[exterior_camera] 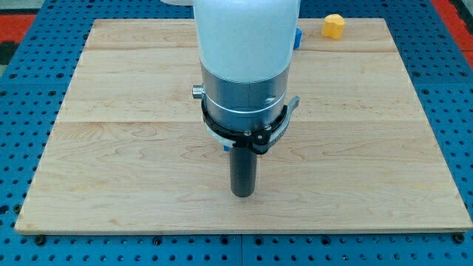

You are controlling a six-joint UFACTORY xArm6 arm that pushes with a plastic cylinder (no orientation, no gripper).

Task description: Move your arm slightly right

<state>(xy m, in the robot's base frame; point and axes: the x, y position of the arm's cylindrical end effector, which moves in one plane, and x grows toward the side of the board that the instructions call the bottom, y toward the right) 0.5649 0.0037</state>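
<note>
My arm comes down from the view's top centre as a white and silver cylinder ending in a dark rod. My tip (242, 193) rests on the wooden board (111, 148) near the bottom centre. A yellow block (334, 26) sits at the board's top edge, far up and right of my tip. A blue block (297, 38) shows only as a sliver at the arm's right side near the top; the arm hides most of it. A small bit of blue (227, 147) peeks out beside the rod; I cannot tell what it is.
The board lies on a blue perforated table (22, 111) that shows on all sides. A red area (15, 18) shows at the view's top left corner.
</note>
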